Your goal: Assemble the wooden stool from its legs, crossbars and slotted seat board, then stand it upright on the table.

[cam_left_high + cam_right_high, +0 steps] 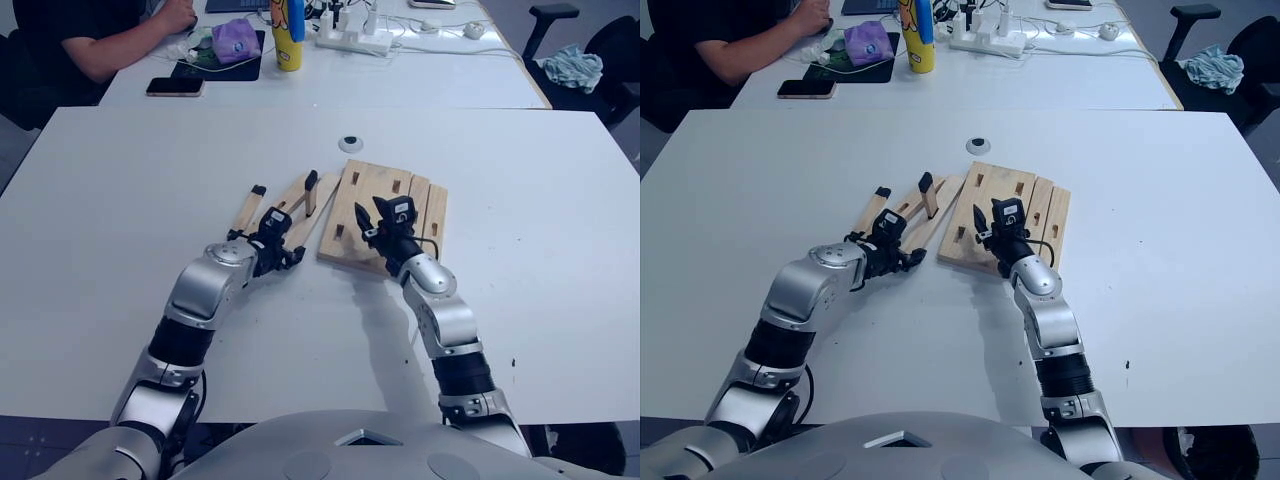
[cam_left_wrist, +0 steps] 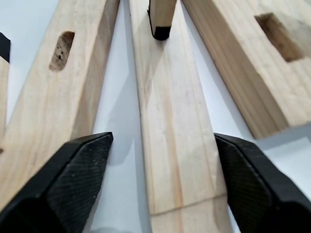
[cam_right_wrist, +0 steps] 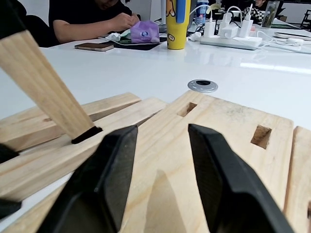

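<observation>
Mid-frame on the worktop, my left pincer gapes around a wooden bar (right pincer open over seat board); closing off-centre could skid it.

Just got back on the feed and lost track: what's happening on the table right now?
The stool is not assembled. The slotted seat board lies flat on the table, the leg pieces beside it on the robot's left. The left claw is open, a finger either side of one wooden bar. The right claw is open over the board's near edge. Neither holds anything.
</observation>
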Controlling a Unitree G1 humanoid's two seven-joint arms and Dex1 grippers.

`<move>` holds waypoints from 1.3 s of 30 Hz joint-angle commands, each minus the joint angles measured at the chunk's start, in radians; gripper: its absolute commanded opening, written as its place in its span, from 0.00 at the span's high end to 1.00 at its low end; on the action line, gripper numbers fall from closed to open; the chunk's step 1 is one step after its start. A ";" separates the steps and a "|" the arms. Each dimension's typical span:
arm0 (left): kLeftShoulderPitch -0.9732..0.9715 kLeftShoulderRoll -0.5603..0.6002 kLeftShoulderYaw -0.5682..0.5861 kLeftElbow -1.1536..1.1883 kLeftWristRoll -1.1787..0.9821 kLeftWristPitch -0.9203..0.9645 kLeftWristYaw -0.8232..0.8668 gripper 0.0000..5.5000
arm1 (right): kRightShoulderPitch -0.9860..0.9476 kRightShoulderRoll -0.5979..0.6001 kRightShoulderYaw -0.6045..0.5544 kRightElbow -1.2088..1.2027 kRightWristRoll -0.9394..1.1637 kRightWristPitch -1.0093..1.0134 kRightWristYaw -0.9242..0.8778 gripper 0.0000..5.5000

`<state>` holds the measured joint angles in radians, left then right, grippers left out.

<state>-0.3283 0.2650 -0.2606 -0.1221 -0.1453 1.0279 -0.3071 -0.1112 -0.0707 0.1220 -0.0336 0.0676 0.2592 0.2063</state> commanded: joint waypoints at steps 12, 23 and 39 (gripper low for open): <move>0.031 0.004 -0.014 0.070 -0.001 -0.079 -0.062 0.54 | -0.040 0.011 -0.050 0.023 0.020 0.028 -0.016 0.64; 0.055 -0.014 0.078 -0.012 0.024 -0.350 -0.021 0.62 | -0.121 0.034 -0.158 0.073 0.153 0.069 0.020 0.64; 0.138 0.172 0.105 -0.080 -0.012 -0.704 -0.321 0.62 | -0.294 0.109 -0.520 -0.004 1.106 0.638 -0.058 0.30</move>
<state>-0.2101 0.4068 -0.1546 -0.2035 -0.1558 0.3569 -0.5871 -0.3701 0.0282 -0.3746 -0.0231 1.0965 0.8660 0.2036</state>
